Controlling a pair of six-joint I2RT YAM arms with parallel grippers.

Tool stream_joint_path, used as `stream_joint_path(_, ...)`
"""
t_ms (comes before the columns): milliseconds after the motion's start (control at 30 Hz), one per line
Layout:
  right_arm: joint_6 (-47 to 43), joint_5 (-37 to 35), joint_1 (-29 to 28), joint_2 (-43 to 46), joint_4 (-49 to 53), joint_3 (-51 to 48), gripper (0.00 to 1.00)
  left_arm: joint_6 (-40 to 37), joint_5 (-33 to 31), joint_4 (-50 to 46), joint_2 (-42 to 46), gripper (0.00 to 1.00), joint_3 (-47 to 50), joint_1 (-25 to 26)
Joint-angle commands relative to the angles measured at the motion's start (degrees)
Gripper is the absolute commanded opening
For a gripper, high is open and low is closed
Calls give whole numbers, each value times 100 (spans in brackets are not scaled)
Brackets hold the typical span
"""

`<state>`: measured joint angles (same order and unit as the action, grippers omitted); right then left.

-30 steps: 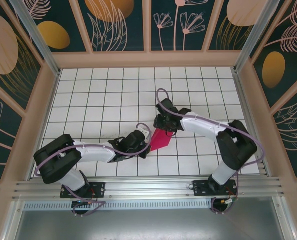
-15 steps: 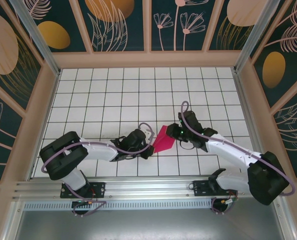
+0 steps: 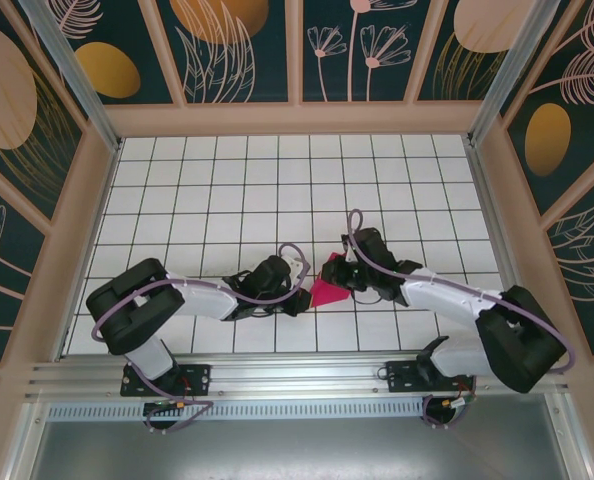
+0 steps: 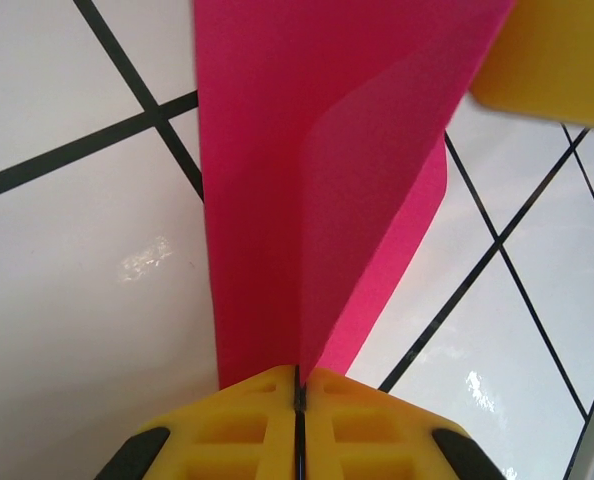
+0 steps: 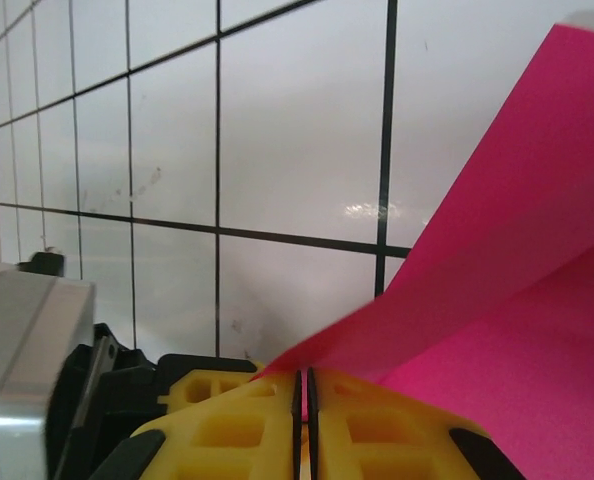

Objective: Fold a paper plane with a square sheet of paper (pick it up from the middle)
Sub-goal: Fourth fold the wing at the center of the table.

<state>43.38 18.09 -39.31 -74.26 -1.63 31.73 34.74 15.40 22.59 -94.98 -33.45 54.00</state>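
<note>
The sheet of paper is magenta-pink, folded and creased. It sits near the front centre of the white tiled table, held by the left gripper and raised off the tiles.

Left gripper: the arm lies low across the front left of the table and reaches rightward to the paper's left side. In the left wrist view, the yellow fingers are pressed together with no gap, and the paper rises straight out of the seam between them. The jaws are clamped on the paper's near edge. One layer of the paper curls forward over a second, flatter layer. A yellow finger of the other gripper shows at the upper right corner, beside the paper's far edge.

Right gripper: the arm reaches leftward from the front right and meets the paper's upper right side. In the right wrist view, the yellow fingers are closed together, and the paper spreads up and to the right from their seam. The jaws are shut over the paper, not clamped on it.

The two grippers are near each other, with the paper spanning the gap between them.
</note>
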Motion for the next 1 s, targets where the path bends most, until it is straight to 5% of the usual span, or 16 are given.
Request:
stream_joint_path(0,90,118,-49,-99,-401,-15,15,-45,67,58,-8,9,-105,-29)
stream_joint_path(200,34,44,-42,-416,-347,154,15,-143,16,-70,59,12,-122,-25)
stream_joint_path(500,210,-411,35,-294,-181,85,16,-200,-92,-141,65,29,-162,-29)
stream_joint_path(967,-12,120,-46,91,-499,-77,17,-283,-99,-231,-19,9,-276,-21)
